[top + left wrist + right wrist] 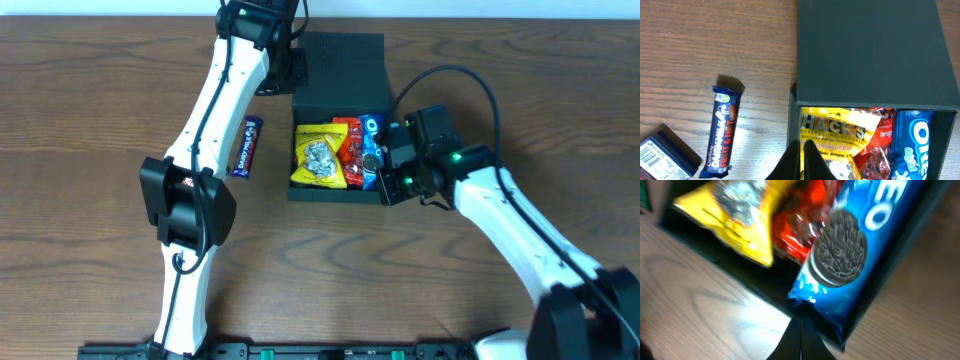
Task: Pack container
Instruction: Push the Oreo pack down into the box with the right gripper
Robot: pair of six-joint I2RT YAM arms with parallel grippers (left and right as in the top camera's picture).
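The container (pixel 345 70) sits mid-way across the counter (pixel 100 100), lid folded back so we can drop snacks in. Both claws are clenched and empty: the left claw (pixel 802 145) by the yellow packet (pixel 832 132), the right claw (pixel 801 322) at the Oreo packet (pixel 875 240), likely tucking it flat. A chocolate bar (pixel 722 132) lies outside.

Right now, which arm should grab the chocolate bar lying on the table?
The left, probably. The chocolate bar lies left of the container, close to the left gripper; the right gripper is on the container's other side.
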